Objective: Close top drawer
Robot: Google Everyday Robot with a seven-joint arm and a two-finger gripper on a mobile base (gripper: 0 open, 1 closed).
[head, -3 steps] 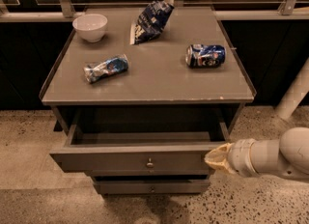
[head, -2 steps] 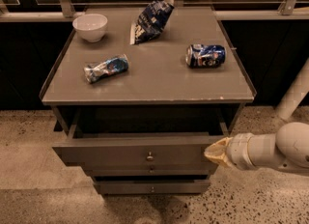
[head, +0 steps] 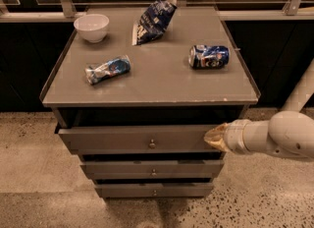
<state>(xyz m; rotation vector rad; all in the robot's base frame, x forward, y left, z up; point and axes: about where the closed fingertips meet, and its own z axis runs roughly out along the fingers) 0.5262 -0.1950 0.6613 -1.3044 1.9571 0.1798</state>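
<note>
a grey table [head: 147, 82] with a flat top and three drawers in its front fills the middle of the view, standing on a speckled floor [head: 34, 173]. the top drawer [head: 113, 140], the widest and tallest front of the table, sits just under the table's top and stands out a little from the table's body, with a dark gap showing above its upper edge. a thick pale arm [head: 284, 136] reaches in from the table's right side, level with that drawer. the gripper [head: 212, 137] at its end rests against the right part of the top drawer's front, its fingers drawn together into one tapered yellowish tip. below, the two narrower drawers [head: 122, 169] of the table also stand slightly out. on the table's top, a blue chip bag [head: 153, 21] lies at the back centre, a white bowl [head: 91, 27] at the back left corner, a blue can [head: 209, 56] on its side towards the right edge, and a slim silver-and-blue can [head: 107, 70] left of centre. a small round knob [head: 152, 144] marks the middle of the top drawer's front.
</note>
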